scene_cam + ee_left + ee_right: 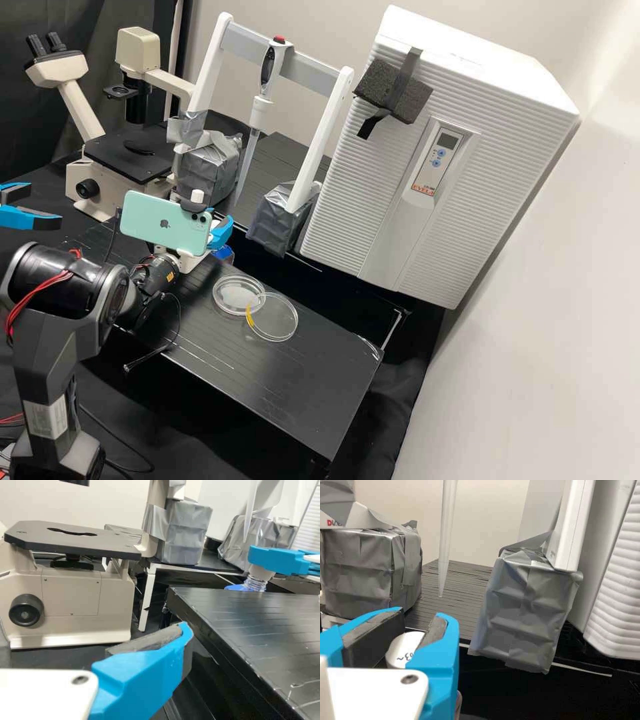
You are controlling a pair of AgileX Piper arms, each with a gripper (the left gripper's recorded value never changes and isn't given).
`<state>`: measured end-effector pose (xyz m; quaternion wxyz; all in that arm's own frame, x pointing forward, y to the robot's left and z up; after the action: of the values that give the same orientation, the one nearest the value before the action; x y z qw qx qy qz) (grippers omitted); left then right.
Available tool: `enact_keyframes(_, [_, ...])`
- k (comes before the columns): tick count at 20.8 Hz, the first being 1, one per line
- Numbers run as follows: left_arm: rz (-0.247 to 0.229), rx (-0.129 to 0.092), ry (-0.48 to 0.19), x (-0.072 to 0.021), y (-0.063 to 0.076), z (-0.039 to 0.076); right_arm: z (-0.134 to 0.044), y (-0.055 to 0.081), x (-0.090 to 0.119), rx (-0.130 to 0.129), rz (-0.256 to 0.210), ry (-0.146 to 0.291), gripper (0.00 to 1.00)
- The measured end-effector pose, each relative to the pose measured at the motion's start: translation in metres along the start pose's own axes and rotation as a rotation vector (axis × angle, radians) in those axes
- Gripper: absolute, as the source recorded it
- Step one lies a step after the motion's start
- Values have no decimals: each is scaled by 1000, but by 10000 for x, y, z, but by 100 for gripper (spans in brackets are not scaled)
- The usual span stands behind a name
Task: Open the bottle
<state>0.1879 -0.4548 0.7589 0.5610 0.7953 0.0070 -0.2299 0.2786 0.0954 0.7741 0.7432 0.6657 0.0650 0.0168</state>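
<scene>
Laboratory: an inverted microscope [100,160], a pipette [257,113] hung on a white stand [313,160], two petri dishes [238,294] on a black bench [300,380], and a ribbed white benchtop appliance [413,200].

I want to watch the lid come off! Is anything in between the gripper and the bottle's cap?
Nothing visible. The right gripper has the white cap between its fingers.
</scene>
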Motion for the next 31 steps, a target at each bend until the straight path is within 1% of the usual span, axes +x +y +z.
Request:
enact_keyframes(1, [2, -1, 3, 0, 2, -3, 1, -2, 0, 1, -2, -1, 0])
enact_keyframes(3, [7, -5, 11, 0, 7, -10, -29, 38, -20, 6, 1, 6, 0])
enact_keyframes(6, [13, -11, 18, 2, 10, -12, -80, 103, -65, 15, 17, 31, 0])
enact_keyframes(7, [12, -11, 16, 3, 8, -8, -94, 124, -80, 26, 21, 37, 0])
enact_keyframes(8, [11, -10, 14, 4, 6, -4, -111, 146, -90, 29, 28, 45, 0])
enact_keyframes(11, [11, -10, 14, 4, 6, -4, -153, 195, -116, 27, 41, 66, 0])
enact_keyframes(14, [11, -10, 14, 4, 6, -4, -166, 229, -174, 28, 49, 76, 0])
enact_keyframes(16, [11, -10, 14, 4, 6, -4, -149, 241, -272, 28, 50, 77, 0])
enact_keyframes(18, [11, -10, 14, 4, 6, -4, -127, 271, -438, 30, 57, 82, 0])
enact_keyframes(23, [22, -6, 8, 37, 37, -4, -115, 259, -855, 39, 49, 131, 0])
enact_keyframes(24, [28, -3, 6, 50, 52, -3, -116, 247, -930, 41, 45, 145, 0])
enact_keyframes(25, [29, -3, 5, 49, 53, -2, -122, 214, -1004, 43, 29, 164, 0])
enact_keyframes(27, [24, -5, 2, 55, 42, 5, -141, 132, -1073, 45, -10, 185, 0])
enact_keyframes(29, [21, -6, 1, 58, 35, 7, -144, 41, -1084, 32, -50, 182, 0])
enact_keyframes(31, [21, -8, 3, 59, 34, 4, -114, -29, -1054, 27, -80, 157, 0])
